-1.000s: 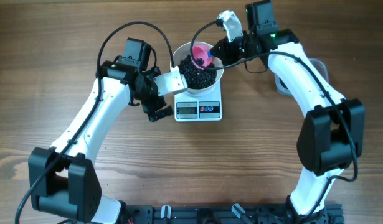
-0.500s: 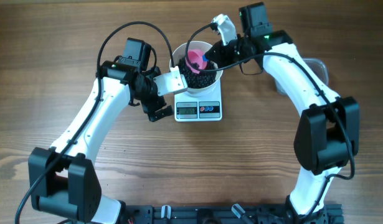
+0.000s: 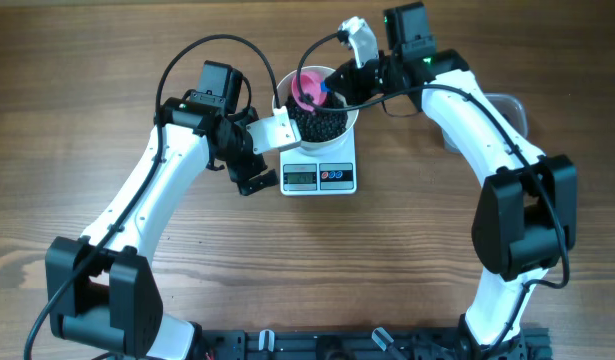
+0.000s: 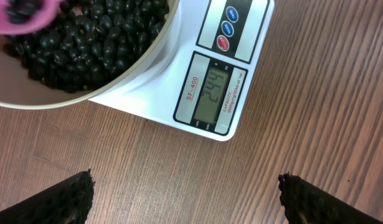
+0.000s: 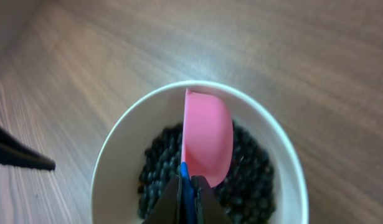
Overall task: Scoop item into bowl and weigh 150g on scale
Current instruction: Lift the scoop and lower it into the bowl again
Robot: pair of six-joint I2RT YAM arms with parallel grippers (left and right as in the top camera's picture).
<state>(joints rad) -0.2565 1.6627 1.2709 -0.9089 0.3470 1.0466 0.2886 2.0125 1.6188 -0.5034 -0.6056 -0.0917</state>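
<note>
Right wrist view: pinches, with the right gripper (image 5: 188,198) closed narrow, the blue handle of one pink scoop (image 5: 208,137). Holds that scoop over the item (image 5: 157,171), a heap of black beans inside one white bowl (image 5: 113,146). Hangs the left gripper (image 4: 185,180) spread wide, gripping nothing, above the table (image 4: 147,174) just beside one scale (image 4: 213,93) that bears the bowl. Shows three round buttons (image 4: 227,28) there, two blue, one red. Hides part of one clear tub (image 3: 509,108) behind the right arm.

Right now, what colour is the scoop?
The scoop is pink, clearest in the right wrist view.
</note>
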